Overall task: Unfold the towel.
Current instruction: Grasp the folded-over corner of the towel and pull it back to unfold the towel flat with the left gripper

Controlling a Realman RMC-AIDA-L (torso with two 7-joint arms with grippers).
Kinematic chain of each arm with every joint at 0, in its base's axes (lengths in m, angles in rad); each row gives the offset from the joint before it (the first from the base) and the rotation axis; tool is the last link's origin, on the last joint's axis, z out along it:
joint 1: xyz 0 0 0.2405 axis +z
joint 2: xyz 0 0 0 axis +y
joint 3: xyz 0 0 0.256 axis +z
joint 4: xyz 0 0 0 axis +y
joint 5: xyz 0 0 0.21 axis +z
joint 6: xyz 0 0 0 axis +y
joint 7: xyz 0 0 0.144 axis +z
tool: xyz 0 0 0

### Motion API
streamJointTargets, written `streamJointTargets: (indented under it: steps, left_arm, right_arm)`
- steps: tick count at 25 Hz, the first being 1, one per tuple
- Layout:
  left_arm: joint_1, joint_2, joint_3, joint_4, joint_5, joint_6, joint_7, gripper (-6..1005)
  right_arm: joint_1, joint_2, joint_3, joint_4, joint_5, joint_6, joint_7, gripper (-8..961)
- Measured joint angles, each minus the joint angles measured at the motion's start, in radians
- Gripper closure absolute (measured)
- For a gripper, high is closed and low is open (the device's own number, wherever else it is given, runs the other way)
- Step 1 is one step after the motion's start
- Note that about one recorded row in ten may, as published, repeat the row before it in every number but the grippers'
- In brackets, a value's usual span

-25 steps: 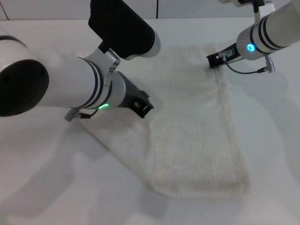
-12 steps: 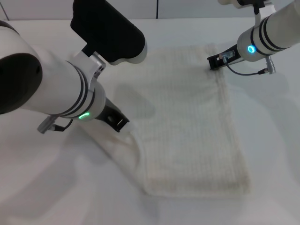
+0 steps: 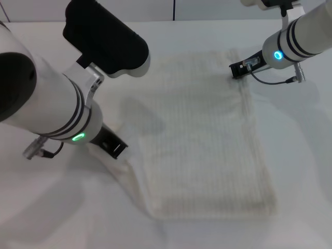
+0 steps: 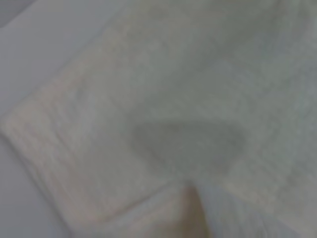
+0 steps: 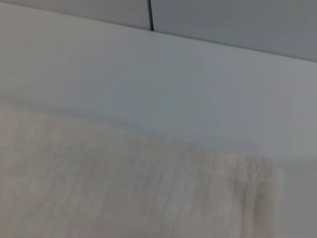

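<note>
The cream-white ribbed towel [image 3: 207, 140] lies spread across the middle of the white table [image 3: 303, 155]. My left gripper [image 3: 118, 150] is raised at the towel's near left edge, shut on that edge, and a flap trails from it to the towel's near left corner. My right gripper [image 3: 234, 69] rests at the towel's far right corner. The left wrist view is filled with towel cloth [image 4: 163, 89] and a hemmed fold. The right wrist view shows the towel's far edge [image 5: 124, 188] on the table.
My bulky left arm [image 3: 46, 104] covers the table's left side and hides the towel's far left part. A wall [image 5: 223, 20] runs behind the table's far edge. A cable [image 3: 275, 79] hangs off the right wrist.
My left gripper has moved left and toward me, dragging the towel's left edge with it, and the towel has spread wider. The right arm has stayed in place.
</note>
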Motion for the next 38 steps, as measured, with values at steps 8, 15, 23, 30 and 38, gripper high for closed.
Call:
streamJointTargets:
  steps: [8, 15, 23, 30, 38]
  left_arm:
    - [-0.013, -0.001, -0.010, -0.005, 0.001, -0.090, -0.017, 958]
    - [-0.019, 0.001, -0.012, -0.006, 0.001, -0.133, -0.040, 951]
    - [-0.019, 0.003, -0.019, 0.002, 0.002, -0.184, -0.065, 943]
    - [-0.011, 0.020, -0.021, 0.038, 0.003, -0.207, -0.103, 936]
    - [-0.005, 0.025, -0.013, 0.109, 0.003, -0.199, -0.131, 928]
  right_arm:
    - [0.000, 0.000, 0.002, -0.002, 0.000, -0.011, -0.008, 879]
    - [0.000, 0.000, 0.002, -0.003, 0.000, -0.013, -0.009, 876]
    - [-0.002, 0.000, 0.001, -0.003, 0.000, -0.016, -0.010, 873]
    - [-0.003, 0.000, 0.000, -0.004, -0.002, -0.017, -0.012, 870]
    - [-0.003, 0.000, 0.001, -0.004, -0.004, -0.017, -0.012, 867]
